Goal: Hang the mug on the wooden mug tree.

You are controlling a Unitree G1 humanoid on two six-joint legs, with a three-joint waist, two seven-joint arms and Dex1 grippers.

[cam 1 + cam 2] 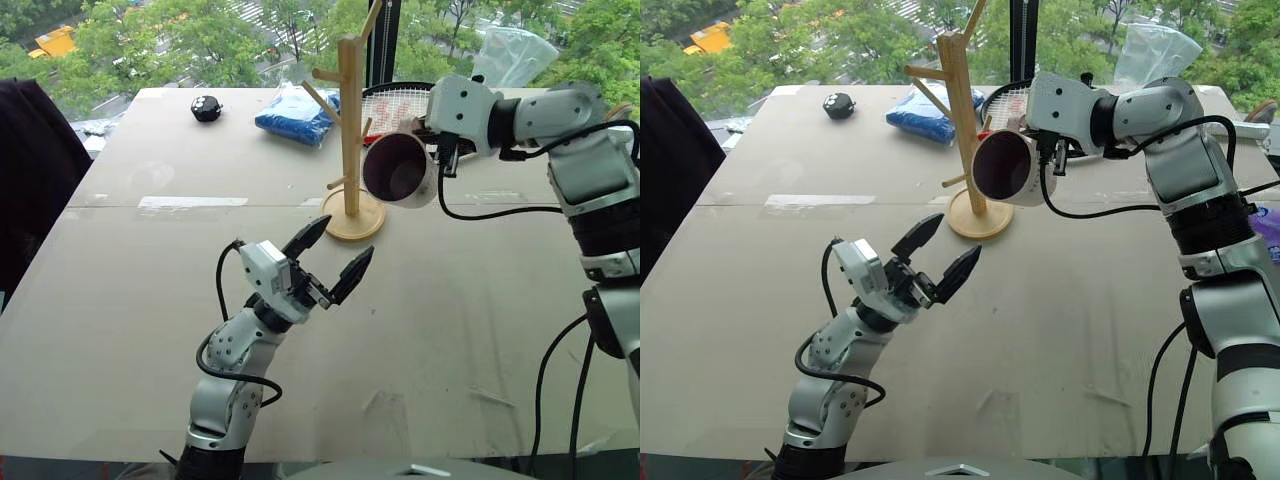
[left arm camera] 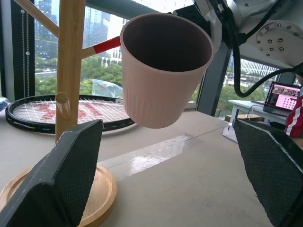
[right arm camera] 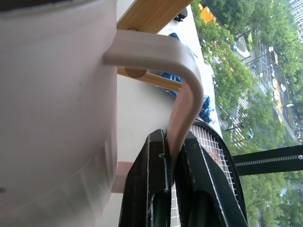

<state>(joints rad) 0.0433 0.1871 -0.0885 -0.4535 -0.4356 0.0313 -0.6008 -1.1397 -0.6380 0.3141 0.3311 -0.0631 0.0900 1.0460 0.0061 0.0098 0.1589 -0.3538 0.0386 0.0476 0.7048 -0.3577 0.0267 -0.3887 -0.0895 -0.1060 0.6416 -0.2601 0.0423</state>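
The mug (image 1: 398,168), pale outside and dark maroon inside, hangs in the air tipped on its side, its mouth facing me. My right gripper (image 1: 441,152) is shut on its loop handle (image 3: 185,97), the two fingers (image 3: 151,189) pinching the handle's strip. The mug is just right of the wooden mug tree (image 1: 349,120), a light pole with angled pegs on a round base (image 1: 352,218). My left gripper (image 1: 345,238) is open in front of the base, pointing up at the mug (image 2: 163,71), with nothing in it.
Behind the tree lie a tennis racket (image 1: 400,102) and a blue bag (image 1: 295,115). A small black object (image 1: 206,108) sits at the back left and a clear plastic bag (image 1: 512,55) at the back right. A dark cloth (image 1: 30,170) hangs at the table's left edge.
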